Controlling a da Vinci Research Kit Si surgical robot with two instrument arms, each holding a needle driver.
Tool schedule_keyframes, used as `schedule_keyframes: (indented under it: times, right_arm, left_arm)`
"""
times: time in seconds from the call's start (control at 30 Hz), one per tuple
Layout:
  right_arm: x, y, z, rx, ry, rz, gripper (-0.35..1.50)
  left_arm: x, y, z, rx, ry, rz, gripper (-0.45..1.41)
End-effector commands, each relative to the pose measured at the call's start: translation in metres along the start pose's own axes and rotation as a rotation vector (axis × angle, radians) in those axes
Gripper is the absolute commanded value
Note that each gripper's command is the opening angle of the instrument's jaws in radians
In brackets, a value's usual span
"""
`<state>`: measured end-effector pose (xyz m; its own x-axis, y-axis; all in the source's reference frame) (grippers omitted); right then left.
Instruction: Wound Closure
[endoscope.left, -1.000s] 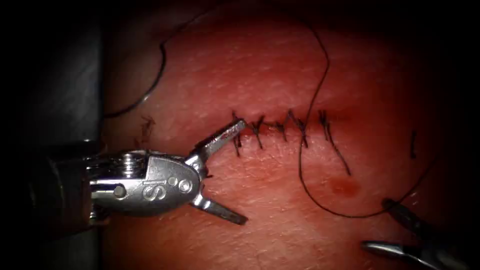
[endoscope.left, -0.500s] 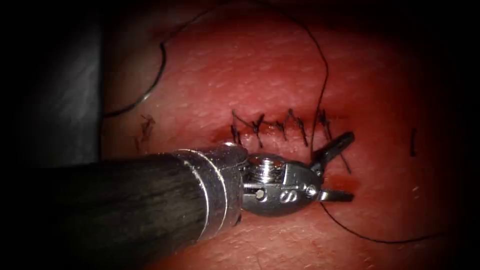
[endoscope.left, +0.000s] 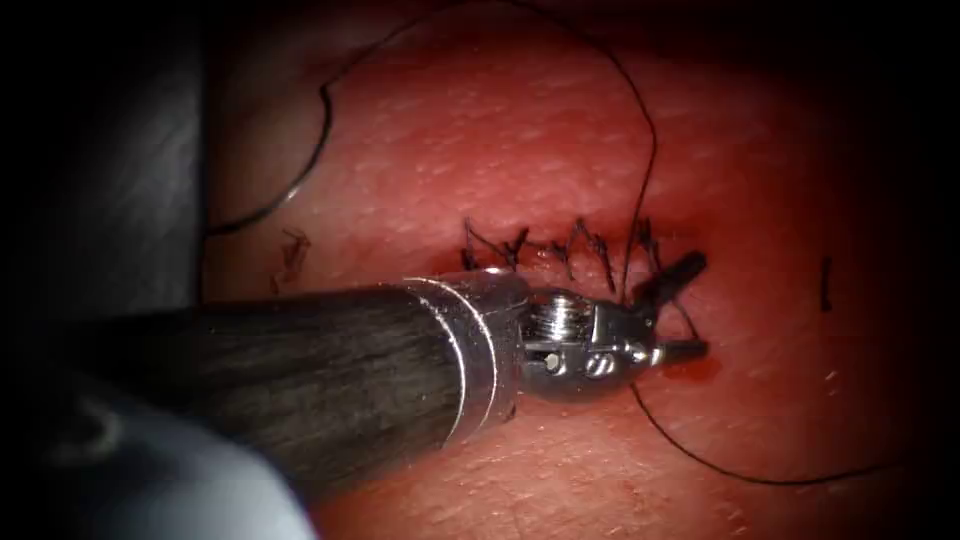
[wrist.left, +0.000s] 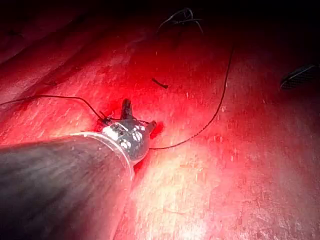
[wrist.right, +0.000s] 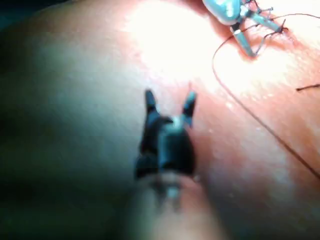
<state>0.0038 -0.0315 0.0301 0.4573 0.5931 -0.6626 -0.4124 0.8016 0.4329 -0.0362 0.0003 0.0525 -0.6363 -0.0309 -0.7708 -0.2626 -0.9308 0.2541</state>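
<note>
The cut in the tissue (endoscope.left: 560, 180) runs left to right and is closed by a row of dark stitches (endoscope.left: 560, 250). My left tool (endoscope.left: 690, 308) reaches in from the left, its shaft lying just below the cut. Its jaws are open at the right end of the cut, around the last stitch, and hold nothing. The long thread (endoscope.left: 648, 150) comes down from the top, passes by the jaws and curves off to the lower right. In the left wrist view the left tool (wrist.left: 139, 114) is open beside the thread (wrist.left: 215, 112). My right tool (wrist.right: 169, 102) hovers open over bare tissue, holding nothing.
A patch of red fluid (endoscope.left: 695, 370) lies just below the left tool's lower jaw. A short cut end of thread (endoscope.left: 826, 285) lies right of the cut, and small thread scraps (endoscope.left: 292, 255) to its left. A thin dark strand (endoscope.left: 322, 130) loops at the upper left.
My left tool has travelled from the left end of the cut to its right end, jaws staying open but narrower. The right tool has drawn back out of the endoscope view's lower right.
</note>
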Motion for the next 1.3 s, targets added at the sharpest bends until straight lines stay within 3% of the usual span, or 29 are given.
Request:
schedule_keyframes:
  times: [0.03,0.53,0.63,0.7,0.73,1.07,1.17,1.3]
  right_arm:
    - [0.0,-0.0007,0.0012,-0.001,0.008,0.004,1.4]
    - [0.0016,-0.0004,0.0026,-0.012,0.031,-0.013,1.4]
    - [0.0021,-0.0003,0.0023,-0.017,0.047,-0.013,1.39]
    - [0.0025,0.0001,0.002,-0.022,0.063,-0.011,1.37]
    - [0.0027,0.0003,0.0019,-0.025,0.07,-0.013,1.35]
    - [0.0034,0.0052,0.0034,-0.077,0.086,-0.043,1.27]
    - [0.0033,0.0077,0.0049,-0.108,0.087,-0.135,1.27]
    - [0.0028,0.0118,0.0072,-0.103,0.153,-0.282,1.3]
  left_arm:
    - [0.0002,0.001,0.001,-0.011,0.01,0.026,0.29]
    - [-0.0007,0.0015,0.0016,-0.035,-0.022,0.143,0.24]
    - [-0.001,0.0014,0.0016,-0.028,-0.036,0.15,-0.02]
    - [-0.0009,0.0015,0.0015,-0.028,-0.037,0.149,-0.45]
    - [-0.0008,0.0015,0.0015,-0.031,-0.038,0.15,-0.45]
    - [0.0003,0.0,-0.0003,-0.074,-0.001,0.15,-0.45]
    - [0.0003,-0.0013,-0.0008,-0.079,0.036,0.14,-0.45]
    - [-0.0001,-0.0027,-0.001,-0.074,0.071,0.092,-0.45]
